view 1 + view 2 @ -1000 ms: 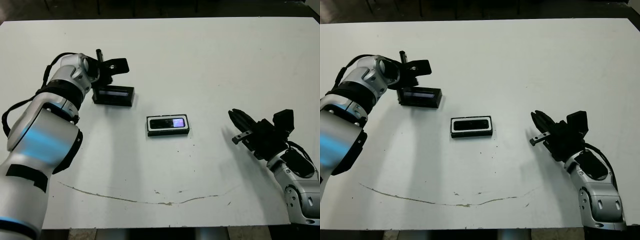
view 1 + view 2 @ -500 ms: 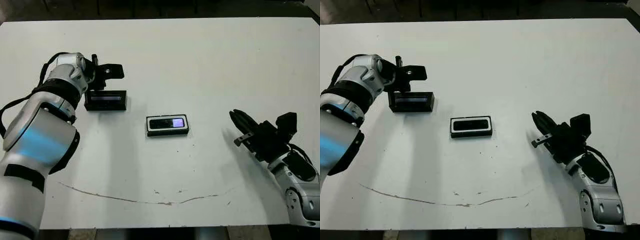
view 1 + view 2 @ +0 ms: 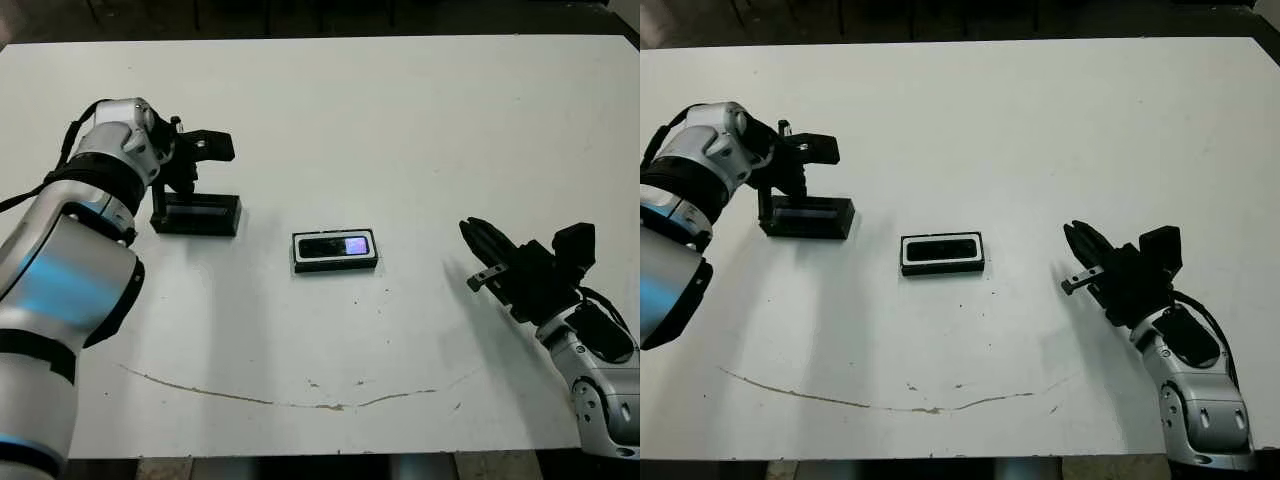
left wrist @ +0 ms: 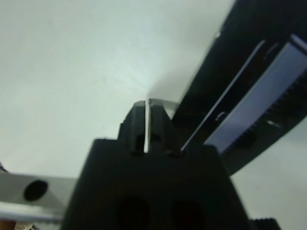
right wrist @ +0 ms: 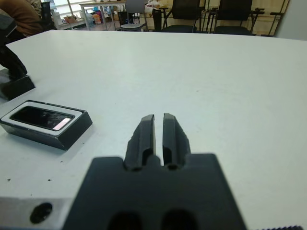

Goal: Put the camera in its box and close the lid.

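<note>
The slim black camera [image 3: 336, 246] with its dark, glossy screen lies in the white-lined black box [image 3: 336, 265] mid-tabletop [image 3: 420, 130], nothing around it. The flat black windowed lid [image 3: 196, 213] lies well left, the left hand [image 4: 146, 108] pinched together touching it. The right hand [image 5: 158, 125], fingers nearly together and empty, rests well right.

Camera [image 3: 337, 246] flat inside box [image 3: 335, 264], screen dark, mid-table. Lid [image 3: 197, 213] off, nearer the table's left edge.
</note>
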`<state>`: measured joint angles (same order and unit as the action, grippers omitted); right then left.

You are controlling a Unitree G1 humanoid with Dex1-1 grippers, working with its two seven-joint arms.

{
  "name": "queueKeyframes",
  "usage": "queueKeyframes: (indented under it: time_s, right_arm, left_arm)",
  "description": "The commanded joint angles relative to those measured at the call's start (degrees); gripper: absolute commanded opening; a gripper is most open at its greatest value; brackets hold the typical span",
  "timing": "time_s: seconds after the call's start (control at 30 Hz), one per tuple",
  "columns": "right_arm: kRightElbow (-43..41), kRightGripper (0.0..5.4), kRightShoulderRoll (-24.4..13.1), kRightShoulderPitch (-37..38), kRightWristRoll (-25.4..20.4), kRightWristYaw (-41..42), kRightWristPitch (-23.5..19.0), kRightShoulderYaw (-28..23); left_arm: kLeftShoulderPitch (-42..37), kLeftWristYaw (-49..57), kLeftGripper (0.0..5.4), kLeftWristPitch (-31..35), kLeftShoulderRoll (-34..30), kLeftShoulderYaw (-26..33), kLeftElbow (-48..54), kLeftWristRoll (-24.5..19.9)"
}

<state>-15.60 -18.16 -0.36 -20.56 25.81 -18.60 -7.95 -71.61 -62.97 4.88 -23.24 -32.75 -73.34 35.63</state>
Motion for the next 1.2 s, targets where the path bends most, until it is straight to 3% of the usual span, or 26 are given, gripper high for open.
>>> queueKeyframes:
  time_s: [0.03, 0.37, 0.77, 0.9, 1.2]
  right_arm:
    - [-3.29, 0.02, -0.78, 1.03, -0.01, -2.16, -3.84, -0.10]
    - [-5.01, 0.02, -0.34, 1.62, 0.39, -3.82, -4.45, 0.78]
    - [-5.02, 0.02, -0.35, 1.92, 0.28, -3.37, -3.87, 1.13]
    - [-4.94, 0.02, -0.23, 1.98, 0.44, -3.26, -3.49, 1.33]
    - [-5.65, 0.02, 0.33, 2.18, -0.06, -4.02, -4.30, 1.34]
  left_arm:
    - [4.96, -2.03, 0.00, -3.18, -1.98, -1.43, 0.63, 0.88]
    - [8.99, -6.60, 0.00, -11.38, -5.67, -1.31, 5.44, -0.66]
    - [8.22, 1.30, 0.00, -7.25, -6.26, 0.52, 7.02, -0.70]
    - [7.75, 0.01, 0.00, -5.11, -5.72, 3.25, 6.02, -3.52]
    - [7.05, -3.20, 0.00, -5.19, -6.20, 1.98, 5.86, -2.23]
